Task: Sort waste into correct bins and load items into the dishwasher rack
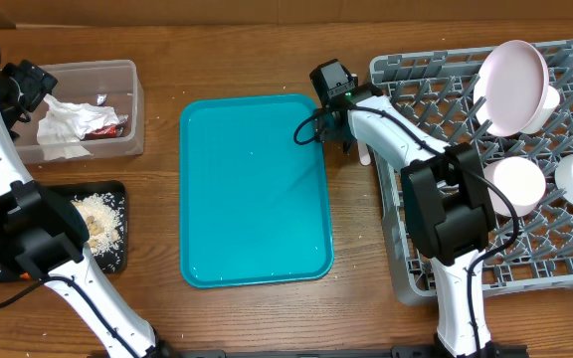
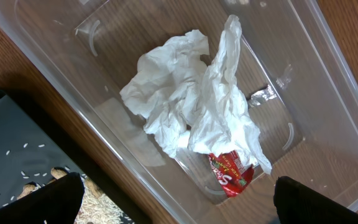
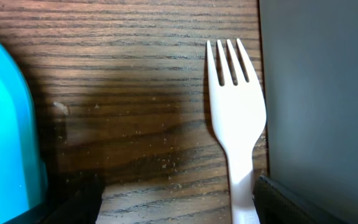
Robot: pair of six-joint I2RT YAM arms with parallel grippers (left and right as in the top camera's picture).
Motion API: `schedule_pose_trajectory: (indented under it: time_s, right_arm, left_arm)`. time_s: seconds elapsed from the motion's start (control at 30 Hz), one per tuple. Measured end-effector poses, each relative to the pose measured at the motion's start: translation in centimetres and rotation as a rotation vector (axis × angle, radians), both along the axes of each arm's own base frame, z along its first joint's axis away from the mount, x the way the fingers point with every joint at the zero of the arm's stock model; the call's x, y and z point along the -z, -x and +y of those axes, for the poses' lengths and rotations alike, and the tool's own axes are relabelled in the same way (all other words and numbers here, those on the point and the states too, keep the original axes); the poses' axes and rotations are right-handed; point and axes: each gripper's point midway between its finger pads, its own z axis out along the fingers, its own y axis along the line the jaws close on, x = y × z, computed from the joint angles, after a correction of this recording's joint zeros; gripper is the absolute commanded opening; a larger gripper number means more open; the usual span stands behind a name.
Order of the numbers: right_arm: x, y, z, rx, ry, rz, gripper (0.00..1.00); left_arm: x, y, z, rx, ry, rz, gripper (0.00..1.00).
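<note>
The white plastic fork (image 3: pixel 236 118) lies on the wood between the teal tray and the grey dishwasher rack (image 1: pixel 406 75); it also shows in the overhead view (image 1: pixel 364 151). My right gripper (image 3: pixel 179 202) is open low over it, the handle close to its right finger. The rack holds a white plate (image 1: pixel 510 88) on edge and two white bowls (image 1: pixel 518 182). My left gripper (image 2: pixel 179 199) is open and empty above the clear tub (image 2: pixel 328 81), which holds crumpled white napkins (image 2: pixel 191 106) and a red-and-white wrapper (image 2: pixel 232 171). The black tray (image 1: pixel 117 261) holds beige food scraps (image 1: pixel 97 217).
The teal serving tray (image 1: pixel 254 189) lies in the middle of the table, bare, and its edge shows in the right wrist view (image 3: pixel 5 124). The rack's grey wall (image 3: pixel 319 93) stands just right of the fork. Crumbs dot the wood near the fork.
</note>
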Motion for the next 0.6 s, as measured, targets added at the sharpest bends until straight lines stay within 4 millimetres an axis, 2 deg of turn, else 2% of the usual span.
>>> schedule_pose_trajectory:
  time_s: [0.3, 0.53, 0.6]
  right_arm:
    - [0.3, 0.5, 1.1, 0.018, -0.093, 0.032, 0.79]
    - [0.4, 0.9, 1.1, 0.016, -0.093, 0.048, 0.79]
    - [0.4, 1.0, 0.9, 0.016, -0.085, 0.053, 0.74]
  left_arm:
    - [0.0, 0.0, 0.0, 0.0, 0.0, 0.0, 1.0]
    - [0.0, 0.0, 0.0, 0.0, 0.0, 0.0, 1.0]
    - [0.0, 0.0, 0.0, 0.0, 0.0, 0.0, 1.0]
